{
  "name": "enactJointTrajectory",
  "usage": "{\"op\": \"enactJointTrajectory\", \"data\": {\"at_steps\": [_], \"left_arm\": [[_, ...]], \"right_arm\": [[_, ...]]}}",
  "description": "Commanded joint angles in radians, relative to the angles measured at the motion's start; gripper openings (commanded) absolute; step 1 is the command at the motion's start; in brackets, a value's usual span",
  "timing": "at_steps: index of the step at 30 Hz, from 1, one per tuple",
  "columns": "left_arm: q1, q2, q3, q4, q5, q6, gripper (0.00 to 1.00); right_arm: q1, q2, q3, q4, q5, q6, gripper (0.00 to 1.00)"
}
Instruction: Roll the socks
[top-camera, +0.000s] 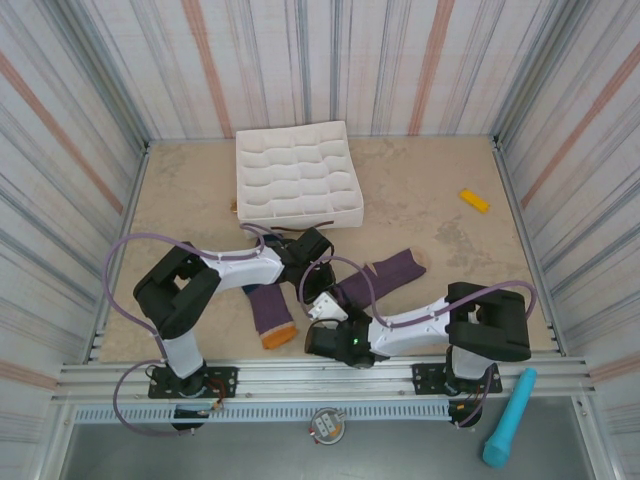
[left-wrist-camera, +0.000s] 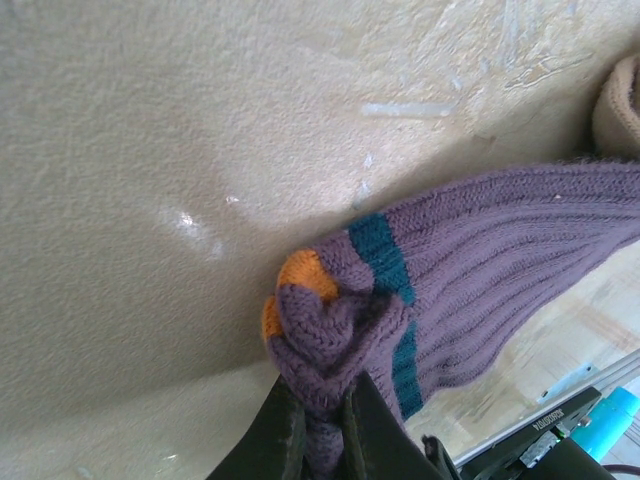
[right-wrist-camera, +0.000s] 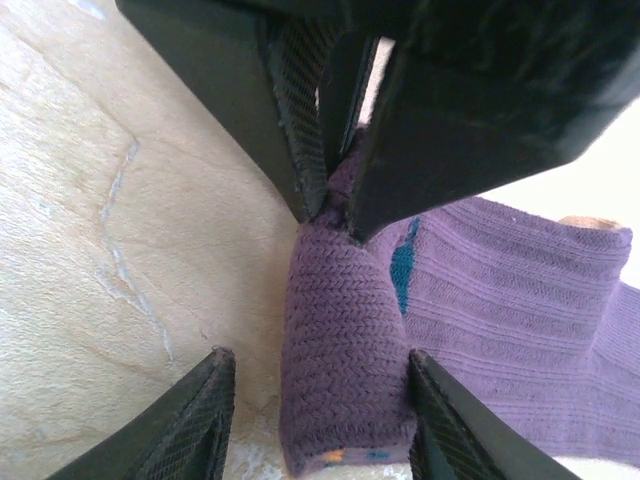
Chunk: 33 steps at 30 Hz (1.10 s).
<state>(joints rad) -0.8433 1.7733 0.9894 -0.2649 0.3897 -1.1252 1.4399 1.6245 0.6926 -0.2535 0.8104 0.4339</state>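
Note:
One purple sock (top-camera: 388, 273) lies across the middle of the table, its cuff toward the right. My left gripper (top-camera: 312, 262) is shut on its bunched toe end (left-wrist-camera: 330, 330), where orange and teal show beside the fold. My right gripper (right-wrist-camera: 320, 420) is open and straddles that same folded part (right-wrist-camera: 345, 370); its right finger is close against the knit and the left one stands apart. Above the fold, the left gripper's fingers (right-wrist-camera: 300, 110) pinch it. A second sock (top-camera: 270, 310) with an orange toe lies flat under the left arm.
A white compartmented tray (top-camera: 298, 172) stands at the back centre. A small yellow piece (top-camera: 474, 200) lies at the back right. A teal cylinder (top-camera: 510, 417) rests beyond the front rail at the right. Striped walls close the table on three sides.

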Motion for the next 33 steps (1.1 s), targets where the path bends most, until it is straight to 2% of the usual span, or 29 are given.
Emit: {"op": "enactJointTrajectory", "data": {"at_steps": [1, 6, 10, 11, 12, 15, 21, 23, 26, 33], "left_arm": [[0.012, 0.017, -0.005, -0.028, 0.017, 0.019, 0.00], [0.016, 0.021, -0.006, -0.020, 0.021, 0.019, 0.00], [0.016, 0.022, -0.015, -0.004, 0.026, 0.015, 0.00], [0.016, 0.018, -0.021, 0.010, 0.029, 0.013, 0.02], [0.018, 0.012, -0.027, 0.024, 0.032, 0.012, 0.09], [0.019, -0.018, -0.064, 0.092, 0.025, -0.011, 0.22], [0.036, -0.077, -0.104, 0.160, 0.010, -0.029, 0.60], [0.038, -0.098, -0.110, 0.178, 0.002, -0.030, 0.64], [0.039, -0.136, -0.124, 0.194, -0.023, -0.030, 0.77], [0.044, -0.184, -0.144, 0.216, -0.049, -0.022, 0.79]], "right_arm": [[0.002, 0.031, 0.028, -0.004, 0.027, 0.030, 0.45], [0.001, 0.047, 0.031, -0.007, 0.021, 0.047, 0.33], [-0.012, 0.046, 0.022, 0.007, 0.000, 0.056, 0.08], [-0.016, 0.043, 0.017, 0.008, -0.004, 0.064, 0.02], [-0.021, 0.038, 0.010, 0.010, -0.013, 0.070, 0.00], [-0.026, 0.015, -0.017, 0.020, -0.020, 0.096, 0.00], [-0.077, -0.089, -0.132, 0.138, -0.163, 0.117, 0.00], [-0.103, -0.122, -0.171, 0.181, -0.223, 0.118, 0.00], [-0.137, -0.167, -0.223, 0.221, -0.289, 0.140, 0.00], [-0.225, -0.281, -0.346, 0.329, -0.451, 0.208, 0.00]]}}
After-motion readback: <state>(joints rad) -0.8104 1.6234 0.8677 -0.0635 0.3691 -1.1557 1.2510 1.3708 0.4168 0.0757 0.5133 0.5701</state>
